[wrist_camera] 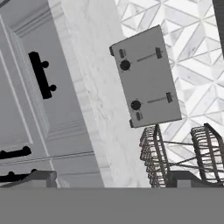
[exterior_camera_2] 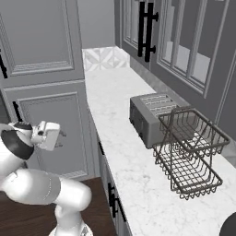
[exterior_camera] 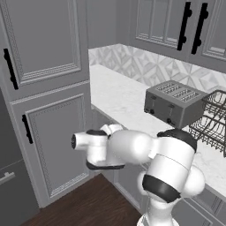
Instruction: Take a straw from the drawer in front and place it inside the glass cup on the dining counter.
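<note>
**Grey drawer front shut ahead of an open, empty hand**

Grey cabinetry is faced by the hand (wrist_camera: 110, 181), which is carried low, out in front of the cabinet fronts and above the level of the worktop (wrist_camera: 94, 70). The hand is released: its two fingertips (wrist_camera: 37, 177) are spread wide and nothing is held between them.

The drawer (wrist_camera: 30, 105) is seen ahead of the hand and off to one side, just under the overhanging marble edge. It is shut, with its short black bar handle (wrist_camera: 41, 74) lying across the recessed panel. It is not touched by the hand.

A silver toaster (wrist_camera: 146, 81) is set on the marble worktop beyond the hand, with its lever side turned toward the hand. A dark wire dish rack (wrist_camera: 183, 157) stands just beside the toaster on the same worktop. Diamond-patterned tile (wrist_camera: 192, 39) is seen behind both. Tall grey cabinet doors (exterior_camera: 44, 39) with vertical black handles stand past the hand (exterior_camera: 79, 142), and dark wood floor (exterior_camera: 88, 207) lies beneath it.
</note>
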